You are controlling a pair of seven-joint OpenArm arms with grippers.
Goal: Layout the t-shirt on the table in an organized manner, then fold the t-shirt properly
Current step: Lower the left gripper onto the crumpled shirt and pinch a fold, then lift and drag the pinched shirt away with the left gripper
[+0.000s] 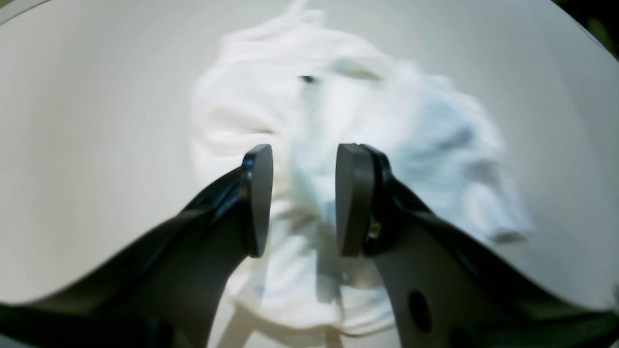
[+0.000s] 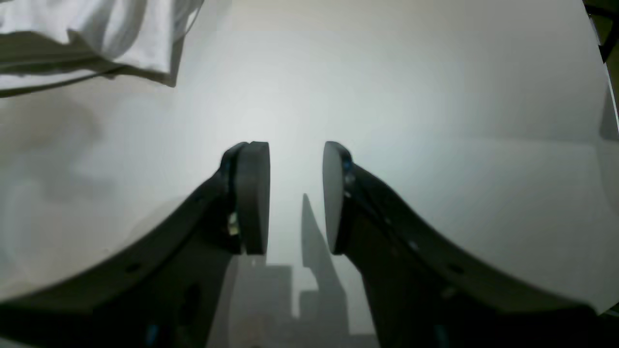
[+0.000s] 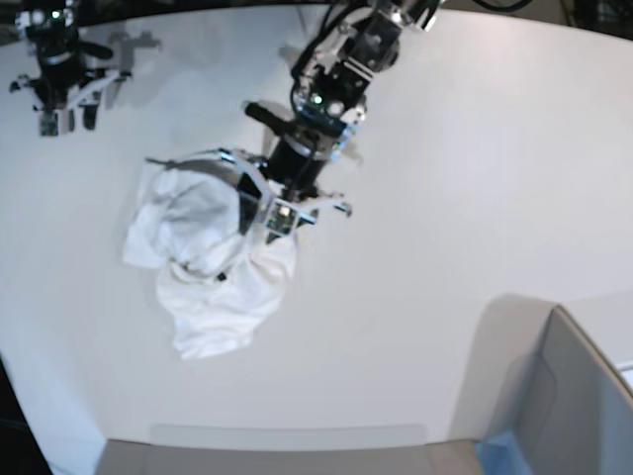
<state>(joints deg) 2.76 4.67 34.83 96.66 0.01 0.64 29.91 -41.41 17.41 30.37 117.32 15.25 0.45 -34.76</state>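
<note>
One t-shirt (image 3: 206, 267) is seen crumpled in a heap on the left part of the table (image 3: 445, 178). Two grippers are counted. The left gripper (image 1: 303, 199) is held above the heap, jaws spread, nothing pinched. The right gripper (image 2: 295, 195) is held over bare tabletop at the far left, jaws likewise spread and empty.

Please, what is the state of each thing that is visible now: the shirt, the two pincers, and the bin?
t-shirt: crumpled in a heap on the table, not laid out, not folded.
left pincer: open, above the heap, holding nothing.
right pincer: open, empty, over bare table, away from the shirt.
bin: at the table's near corner; what it contains cannot be seen.
</note>
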